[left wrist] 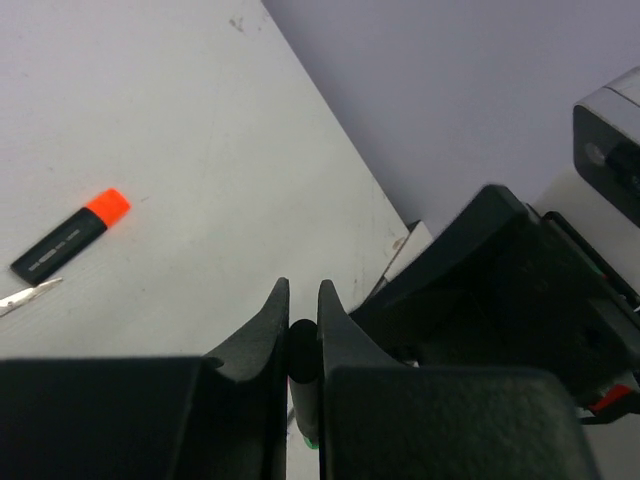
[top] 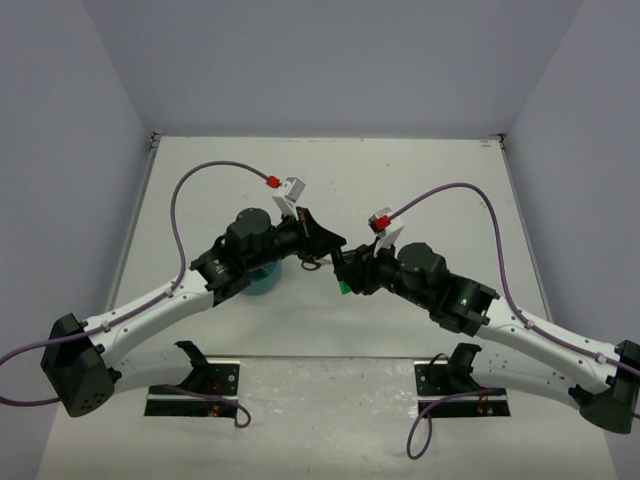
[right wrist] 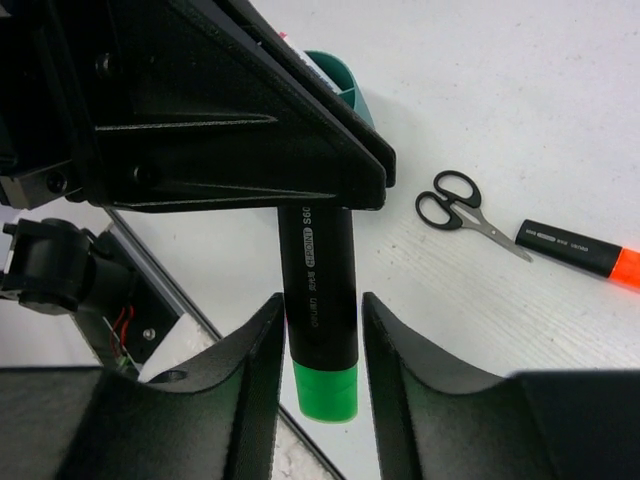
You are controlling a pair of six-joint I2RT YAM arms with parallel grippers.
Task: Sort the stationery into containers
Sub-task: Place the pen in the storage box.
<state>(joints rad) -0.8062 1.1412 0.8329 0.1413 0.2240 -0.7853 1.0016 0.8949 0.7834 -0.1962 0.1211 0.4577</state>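
Observation:
My left gripper (left wrist: 303, 290) is shut on the black body of a green-capped highlighter (right wrist: 318, 280) and holds it above the table. My right gripper (right wrist: 320, 300) is open, with its fingers on either side of the highlighter's capped end (right wrist: 326, 388) and a gap on the right side. The two grippers meet at the table's middle (top: 335, 258). The teal organizer (top: 262, 281) sits under the left arm and is mostly hidden; its rim shows in the right wrist view (right wrist: 341, 78). Black-handled scissors (right wrist: 455, 204) and an orange-capped highlighter (right wrist: 578, 248) lie on the table.
The orange-capped highlighter (left wrist: 70, 236) and a scissors tip (left wrist: 25, 297) also show in the left wrist view. The right arm's wrist (left wrist: 500, 290) fills the space just right of my left fingers. Two black mounting brackets (top: 200, 378) sit at the near edge.

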